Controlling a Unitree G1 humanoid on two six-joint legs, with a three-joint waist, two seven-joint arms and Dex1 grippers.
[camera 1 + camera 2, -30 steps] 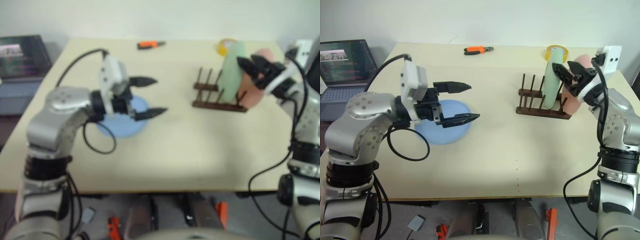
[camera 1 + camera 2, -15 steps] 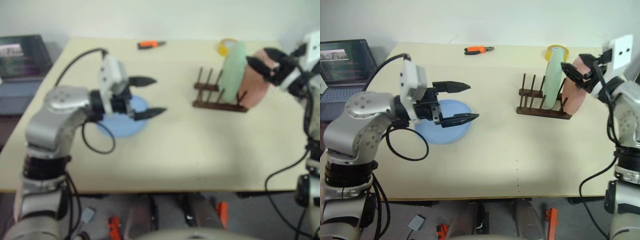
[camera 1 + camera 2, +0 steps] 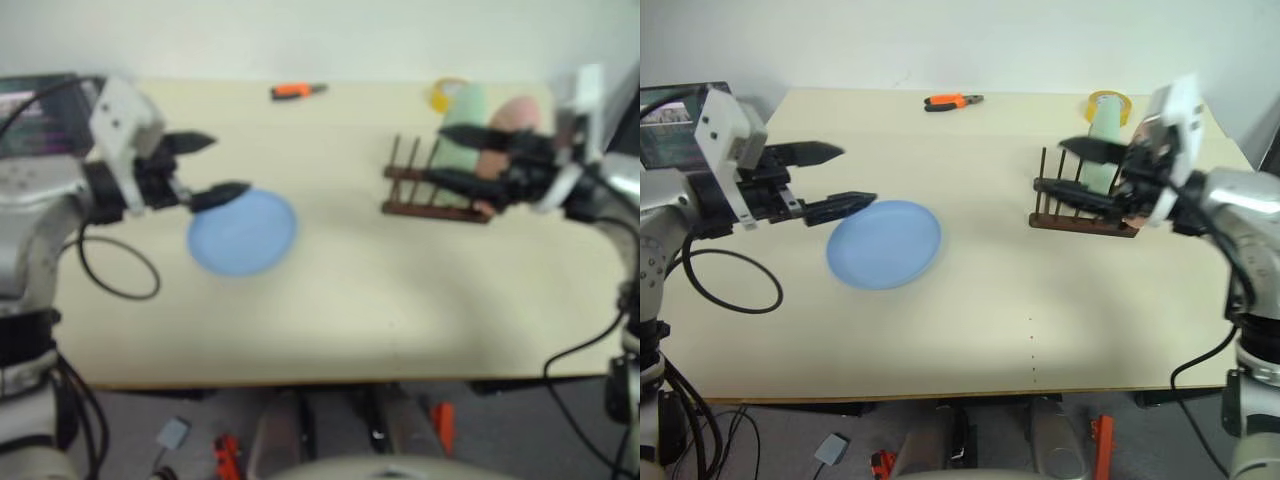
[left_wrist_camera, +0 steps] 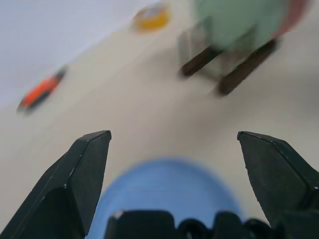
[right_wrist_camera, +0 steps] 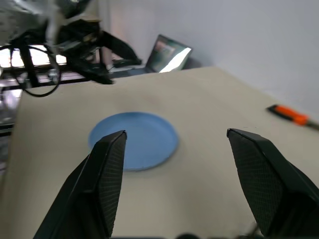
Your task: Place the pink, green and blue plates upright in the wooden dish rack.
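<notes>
Pink plate (image 3: 512, 115) behind right tool (image 3: 1068, 166)

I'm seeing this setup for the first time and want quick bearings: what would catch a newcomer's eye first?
Probably the round light blue plate lying flat on the beige table, just beside the open left gripper. Next, the small dark wooden dish rack toward the robot's right, with a mint green plate upright in it and the open right gripper in front of it.
</notes>
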